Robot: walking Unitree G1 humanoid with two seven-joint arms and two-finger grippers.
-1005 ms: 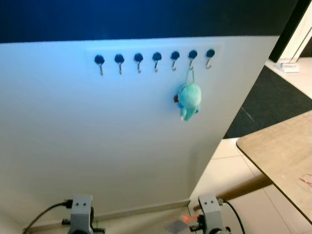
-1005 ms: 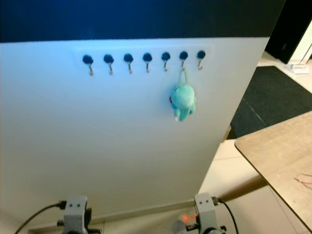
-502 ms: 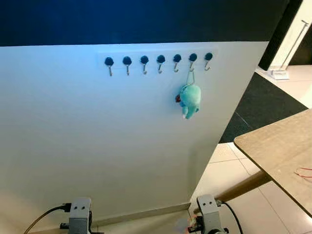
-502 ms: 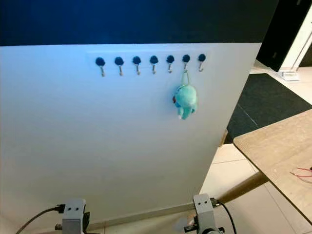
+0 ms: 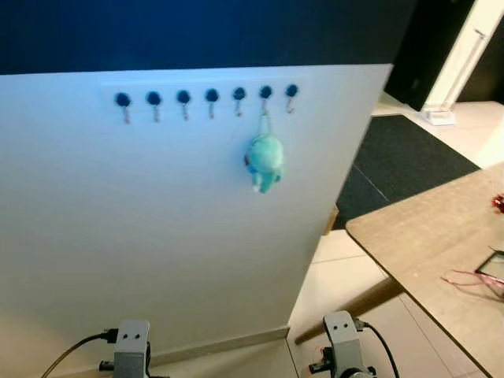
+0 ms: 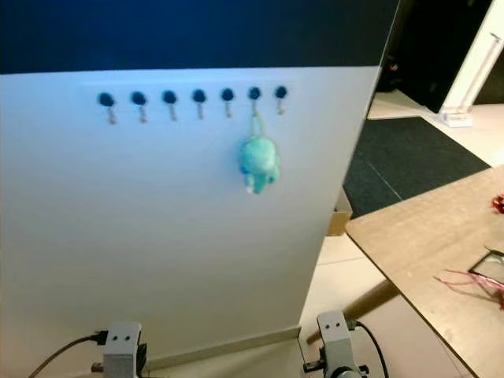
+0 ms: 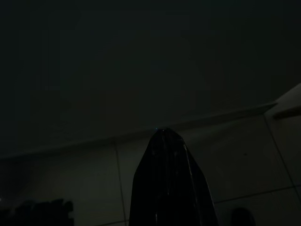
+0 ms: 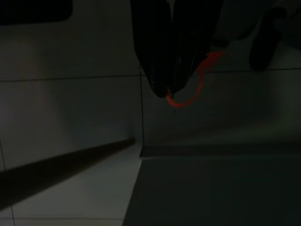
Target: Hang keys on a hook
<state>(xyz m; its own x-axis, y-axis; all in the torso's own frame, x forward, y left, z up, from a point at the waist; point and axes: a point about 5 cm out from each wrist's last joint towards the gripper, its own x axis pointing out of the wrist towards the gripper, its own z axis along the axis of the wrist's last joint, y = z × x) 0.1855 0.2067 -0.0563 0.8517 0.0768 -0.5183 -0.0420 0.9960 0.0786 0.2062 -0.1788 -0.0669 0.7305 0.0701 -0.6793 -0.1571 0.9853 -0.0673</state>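
You see white panel (image 6: 157, 236) ahead, row of seven dark hooks (image 6: 198, 97) near its top. Teal plush keychain (image 6: 258, 163) hangs from sixth hook. Tabletop (image 6: 425, 260) at right carries red cord (image 6: 465, 279). Dark mat (image 6: 417, 157) on floor behind.

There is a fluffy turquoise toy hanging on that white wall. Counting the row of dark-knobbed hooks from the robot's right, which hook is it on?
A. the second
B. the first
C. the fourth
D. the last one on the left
A: the fluffy turquoise plush toy hangs by its loop from the second of the seven dark-knobbed hooks, with one bare hook beyond it on the right.
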